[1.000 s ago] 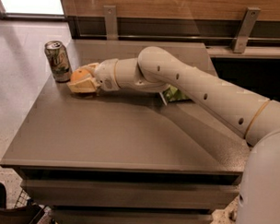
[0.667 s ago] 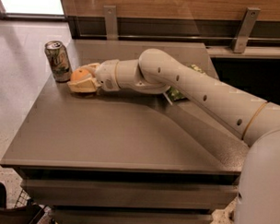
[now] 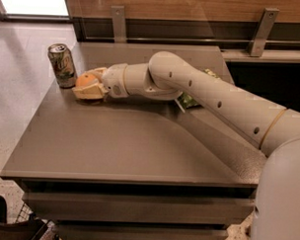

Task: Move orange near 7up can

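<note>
The gripper (image 3: pixel 89 84) lay low at the far left of the table (image 3: pixel 114 150), its fingers (image 3: pixel 85 93) opening around the orange (image 3: pixel 85 80), just beside the can (image 3: pixel 62 65). Releasing well probably meant resting the fruit on the table, opening gently, and backing away from the can so that nothing rolled or tipped.

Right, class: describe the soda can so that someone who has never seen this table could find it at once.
Start at the grey table and go to its far left corner. The 7up can stands upright there, just left of the orange in the robot's claw. It is the only silver-and-green cylinder.
</note>
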Robot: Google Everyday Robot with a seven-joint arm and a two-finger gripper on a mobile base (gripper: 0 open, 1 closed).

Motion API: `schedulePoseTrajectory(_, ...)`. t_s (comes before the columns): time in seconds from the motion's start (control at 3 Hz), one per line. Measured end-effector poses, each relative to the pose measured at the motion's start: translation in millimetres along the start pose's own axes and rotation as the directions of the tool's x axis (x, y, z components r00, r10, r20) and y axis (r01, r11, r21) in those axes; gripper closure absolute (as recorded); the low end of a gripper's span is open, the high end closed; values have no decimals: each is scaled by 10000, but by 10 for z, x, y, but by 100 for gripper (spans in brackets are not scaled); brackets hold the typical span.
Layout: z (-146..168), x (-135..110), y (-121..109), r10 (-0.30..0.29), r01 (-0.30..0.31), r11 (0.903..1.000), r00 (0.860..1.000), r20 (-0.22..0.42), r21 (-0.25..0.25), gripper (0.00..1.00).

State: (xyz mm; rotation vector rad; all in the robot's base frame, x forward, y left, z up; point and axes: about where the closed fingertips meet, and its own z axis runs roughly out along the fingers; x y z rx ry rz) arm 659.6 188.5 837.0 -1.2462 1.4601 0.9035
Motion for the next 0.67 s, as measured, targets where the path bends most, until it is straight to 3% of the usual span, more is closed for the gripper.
schedulePoseTrajectory(0.67,1,-4,1,0,0,10000,10000,0,-3,1)
